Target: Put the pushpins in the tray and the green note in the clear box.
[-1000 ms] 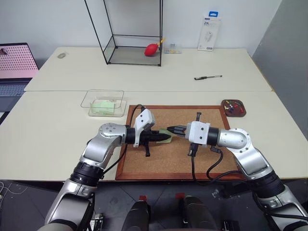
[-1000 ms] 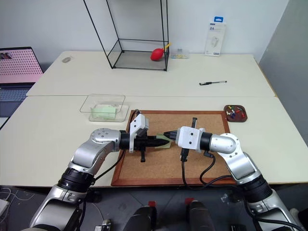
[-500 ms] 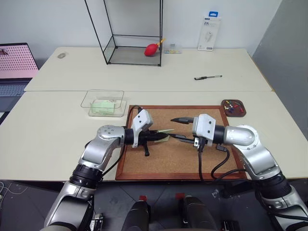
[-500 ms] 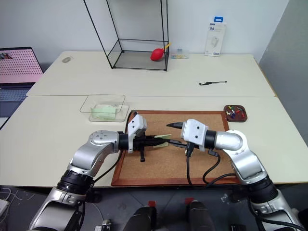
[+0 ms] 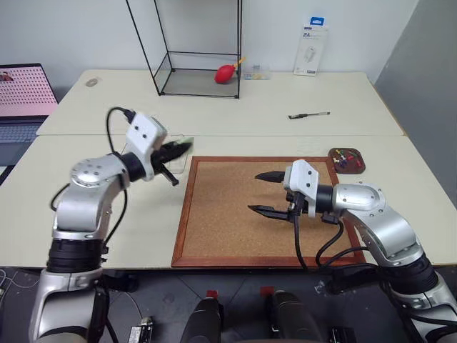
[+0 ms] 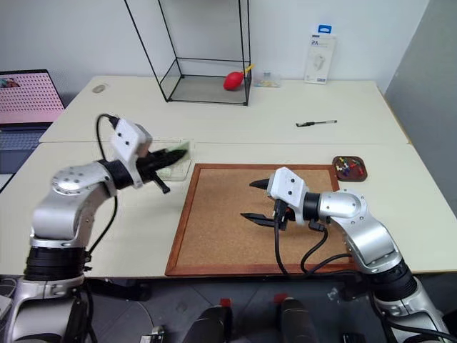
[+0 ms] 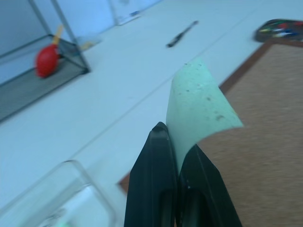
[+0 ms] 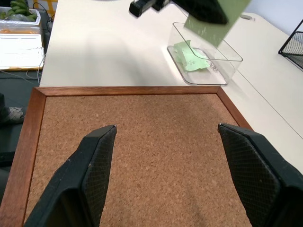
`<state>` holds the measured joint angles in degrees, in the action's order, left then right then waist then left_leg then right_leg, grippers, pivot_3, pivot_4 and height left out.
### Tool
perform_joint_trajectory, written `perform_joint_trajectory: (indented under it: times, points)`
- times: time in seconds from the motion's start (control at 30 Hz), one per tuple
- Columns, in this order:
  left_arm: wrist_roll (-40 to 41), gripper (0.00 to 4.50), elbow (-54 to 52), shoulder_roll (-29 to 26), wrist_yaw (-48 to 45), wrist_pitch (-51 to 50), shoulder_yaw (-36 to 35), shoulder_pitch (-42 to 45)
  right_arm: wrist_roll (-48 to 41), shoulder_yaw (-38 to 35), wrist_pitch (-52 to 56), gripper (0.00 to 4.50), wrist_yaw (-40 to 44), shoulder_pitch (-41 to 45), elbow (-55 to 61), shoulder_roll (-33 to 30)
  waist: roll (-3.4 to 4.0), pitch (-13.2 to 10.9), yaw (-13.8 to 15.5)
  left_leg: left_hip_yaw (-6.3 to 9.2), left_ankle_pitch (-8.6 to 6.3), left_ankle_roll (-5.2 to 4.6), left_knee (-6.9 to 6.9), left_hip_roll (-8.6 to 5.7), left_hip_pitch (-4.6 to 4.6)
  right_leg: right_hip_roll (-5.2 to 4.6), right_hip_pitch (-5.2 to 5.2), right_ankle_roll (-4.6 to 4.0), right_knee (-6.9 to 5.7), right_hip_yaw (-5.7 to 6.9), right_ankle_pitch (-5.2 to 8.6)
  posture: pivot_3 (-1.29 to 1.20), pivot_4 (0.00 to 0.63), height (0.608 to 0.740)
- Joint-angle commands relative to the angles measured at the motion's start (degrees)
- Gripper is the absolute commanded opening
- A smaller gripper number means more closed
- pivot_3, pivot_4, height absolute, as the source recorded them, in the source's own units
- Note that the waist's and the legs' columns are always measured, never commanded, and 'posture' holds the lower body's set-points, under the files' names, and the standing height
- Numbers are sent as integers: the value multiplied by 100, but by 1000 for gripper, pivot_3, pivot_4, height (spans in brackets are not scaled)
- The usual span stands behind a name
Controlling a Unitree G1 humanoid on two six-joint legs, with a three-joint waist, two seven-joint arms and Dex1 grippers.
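corkboard taken as landmark, lying flat on the near table. left gripper held up in the air just off the corkboard's far left corner, fingers pressed together and pinching the green note by one edge; the free part of the paper curls past the fingertips. the clear box sits on the table just beside that same corner, under and behind the gripper, with pale green paper already lying inside it. right gripper hovers over the middle of the corkboard, its two black fingers spread wide, nothing between them. the tray rests on the table just off the corkboard's far right corner, pushpins with coloured heads lying inside it. corkboard surface bare. beyond the board, well apart on the far table: a black pen and a tall black-framed glass case.
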<state>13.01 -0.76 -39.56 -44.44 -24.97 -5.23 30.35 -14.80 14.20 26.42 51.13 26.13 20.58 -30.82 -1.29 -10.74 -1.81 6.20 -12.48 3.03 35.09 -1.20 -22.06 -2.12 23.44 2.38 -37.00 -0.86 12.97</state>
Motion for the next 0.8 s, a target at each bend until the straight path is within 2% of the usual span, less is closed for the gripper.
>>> perform_joint_trajectory:
  times: [0.03,0.2,0.37,0.57,0.8]
  points:
    - [-655,0,637,-327,524,528,-68,314,-85,-40,91,3642,-12,222,120,53,0,0,1,0,0,0,0,0,0,0,0,0,-1,0,0,0,150,740]
    - [-1388,0,2051,-402,1036,1454,246,833,-36,11,52,3642,1,377,-48,136,0,0,5,1,0,0,0,0,0,0,0,1,0,3,-1,0,150,740]
    - [-1566,0,3054,-296,984,1970,423,1209,-44,28,96,3642,-26,464,-58,239,0,0,4,0,0,0,-1,-2,-8,0,6,2,0,2,-1,0,150,740]
    - [-1710,892,3749,-318,884,2402,551,1489,-66,5,152,3657,-50,453,-7,271,0,0,1,2,0,0,0,-1,-8,0,7,2,-4,5,-2,0,150,740]
    - [-1619,2266,3880,-297,617,2555,544,1539,-76,3,205,3657,-73,422,63,273,0,0,-2,1,0,0,0,-1,-8,0,7,2,-5,4,-2,0,150,740]
